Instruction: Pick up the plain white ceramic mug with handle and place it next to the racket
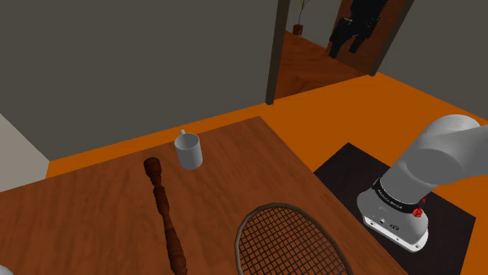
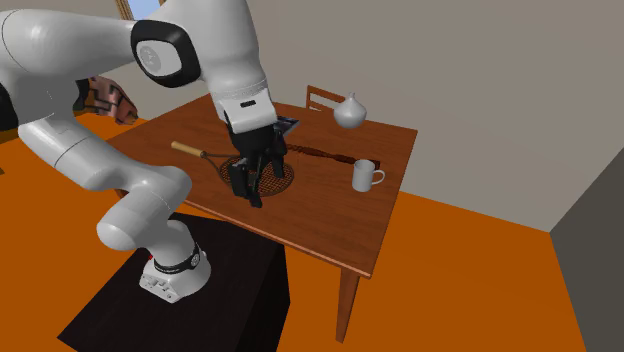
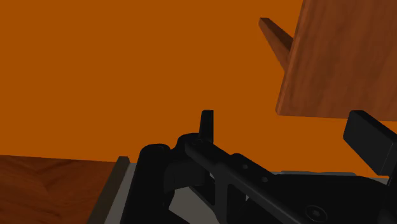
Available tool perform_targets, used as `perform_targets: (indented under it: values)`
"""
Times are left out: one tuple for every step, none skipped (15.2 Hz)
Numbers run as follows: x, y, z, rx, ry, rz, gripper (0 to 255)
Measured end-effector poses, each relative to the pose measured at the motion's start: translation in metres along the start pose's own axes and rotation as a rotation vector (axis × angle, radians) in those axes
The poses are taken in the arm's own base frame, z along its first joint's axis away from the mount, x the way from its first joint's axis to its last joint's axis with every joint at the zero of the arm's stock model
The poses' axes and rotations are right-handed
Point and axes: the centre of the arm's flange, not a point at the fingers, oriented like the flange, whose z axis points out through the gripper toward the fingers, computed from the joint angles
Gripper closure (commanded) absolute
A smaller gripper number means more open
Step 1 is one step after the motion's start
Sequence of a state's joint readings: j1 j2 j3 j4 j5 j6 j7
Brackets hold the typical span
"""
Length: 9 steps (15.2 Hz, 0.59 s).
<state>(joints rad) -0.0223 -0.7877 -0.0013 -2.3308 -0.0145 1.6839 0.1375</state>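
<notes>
The black gripper (image 2: 248,192) hangs high in the air, on the side near the stand. Its two fingers (image 3: 207,123) stand wide apart and hold nothing. Past the racket lies a brown stick (image 2: 322,154). The white mug (image 2: 365,176) stands upright near the table's far edge, well apart from the racket.

Looks past the black gripper (image 3: 287,125), fingers (image 3: 207,121) standing apart with nothing between them, onto plain orange floor (image 3: 127,63). Shows a brown wooden panel (image 3: 343,57) beyond one finger, a slanted strut (image 3: 277,37) jutting from its edge. Catches another wood-grained surface (image 3: 44,188) beside the gripper's body, dark along its edge.
</notes>
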Motion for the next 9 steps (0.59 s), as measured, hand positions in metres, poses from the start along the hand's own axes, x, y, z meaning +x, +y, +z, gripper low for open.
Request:
perform_targets:
  values:
    - [0.0, 0.0, 0.0, 0.0, 0.0, 0.0, 0]
    - [0.001, -0.006, 0.003, 0.0, -0.001, -0.001, 0]
    - [0.003, -0.015, 0.007, 0.0, -0.003, -0.003, 0]
    - [0.006, -0.025, 0.011, 0.0, -0.005, -0.005, 0]
    - [0.01, -0.036, 0.017, 0.0, -0.007, -0.007, 0]
    - [0.013, -0.048, 0.022, 0.0, -0.01, -0.009, 0]
    - [0.015, -0.057, 0.027, 0.0, -0.012, -0.011, 0]
    - [0.015, -0.071, 0.034, 0.0, -0.014, -0.013, 0]
    - [0.019, -0.083, 0.038, 0.0, -0.016, -0.015, 0]
